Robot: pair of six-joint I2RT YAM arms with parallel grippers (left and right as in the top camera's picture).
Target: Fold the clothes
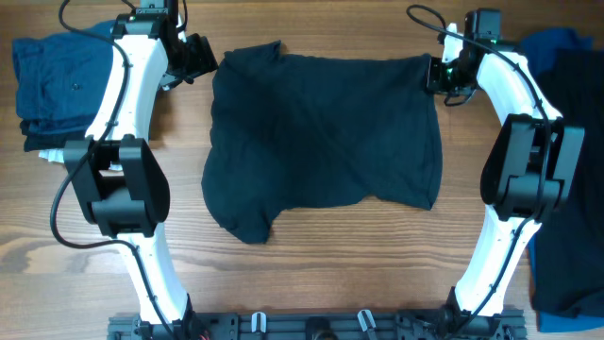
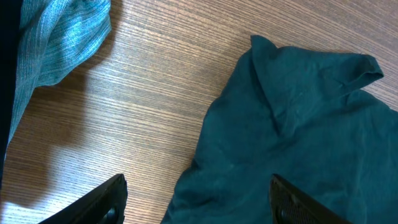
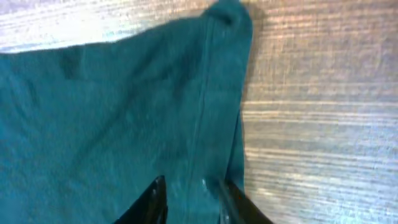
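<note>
The near-black navy shirt [image 1: 321, 132] lies spread and rumpled on the wooden table between my arms. My left gripper [image 1: 200, 59] is wide open just beside the shirt's far-left corner. In the left wrist view the shirt [image 2: 292, 124] lies rumpled under one of the open fingers [image 2: 199, 193]. My right gripper [image 1: 436, 76] is at the far-right corner. In the right wrist view its fingers [image 3: 191, 190] are drawn close together, with the shirt's hemmed edge [image 3: 112, 112] between them.
A pile of mid-blue clothes [image 1: 57, 80] lies at the far left; its edge shows in the left wrist view [image 2: 62, 37]. More dark clothes [image 1: 566, 142] with a blue piece [image 1: 557, 40] lie along the right edge. Bare wood [image 1: 330, 274] runs in front of the shirt.
</note>
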